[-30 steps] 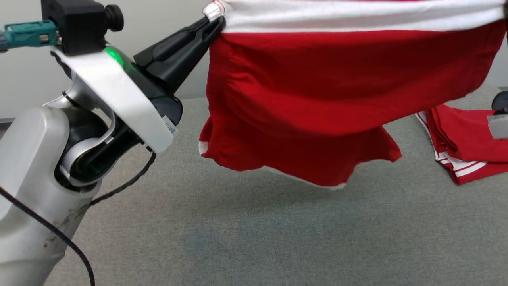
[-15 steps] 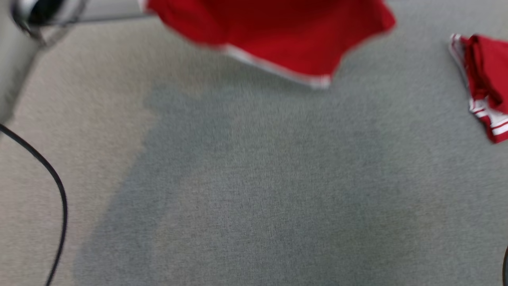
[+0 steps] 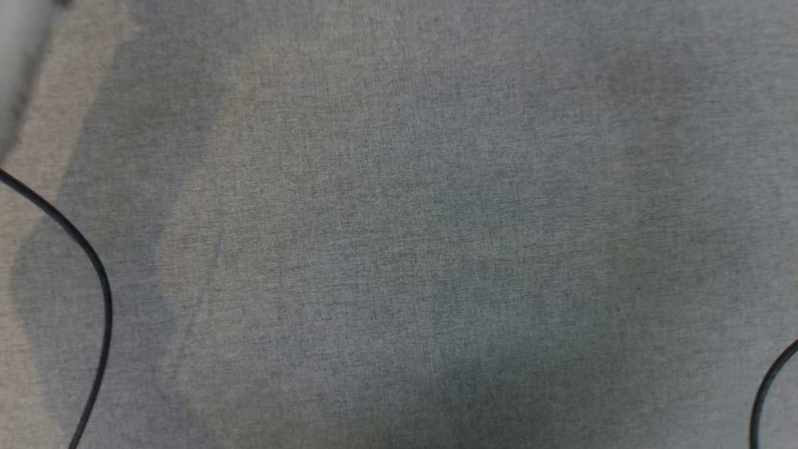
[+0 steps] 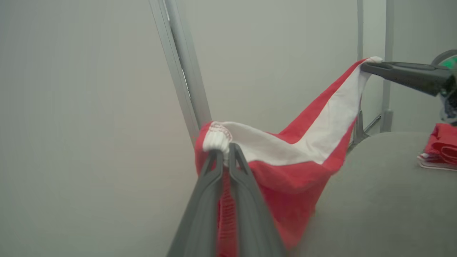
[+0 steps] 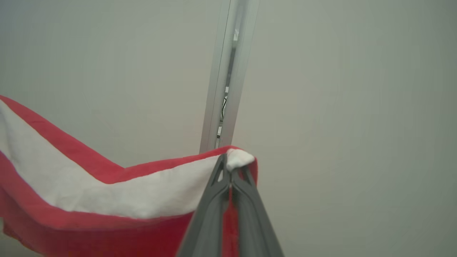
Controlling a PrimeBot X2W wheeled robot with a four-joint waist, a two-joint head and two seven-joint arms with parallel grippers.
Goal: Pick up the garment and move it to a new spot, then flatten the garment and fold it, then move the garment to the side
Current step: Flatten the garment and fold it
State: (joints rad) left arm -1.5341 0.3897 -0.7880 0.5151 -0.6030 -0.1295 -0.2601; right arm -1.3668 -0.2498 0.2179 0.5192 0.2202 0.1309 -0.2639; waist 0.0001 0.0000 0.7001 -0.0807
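Downward from the head: grey table (image 3: 399,224), black cable (image 3: 93,280) curving at left, second cable (image 3: 764,393) at lower right.

Along the left wrist: left gripper (image 4: 224,154) pinched tight on a white-banded corner of the red garment (image 4: 285,178). Right gripper (image 4: 367,66) clamped on the far corner, cloth sagging between them over the table, beside a metal post (image 4: 185,78). Folded red pile (image 4: 441,146) lying at right.

Along the right wrist: fingers closed on the white corner, red cloth trailing leftward.

The garment (image 4: 296,171) is red cloth with a broad white band (image 4: 321,139) along its upper edge; it hangs in the air by its two top corners, the band sagging between them, the red body drooping below
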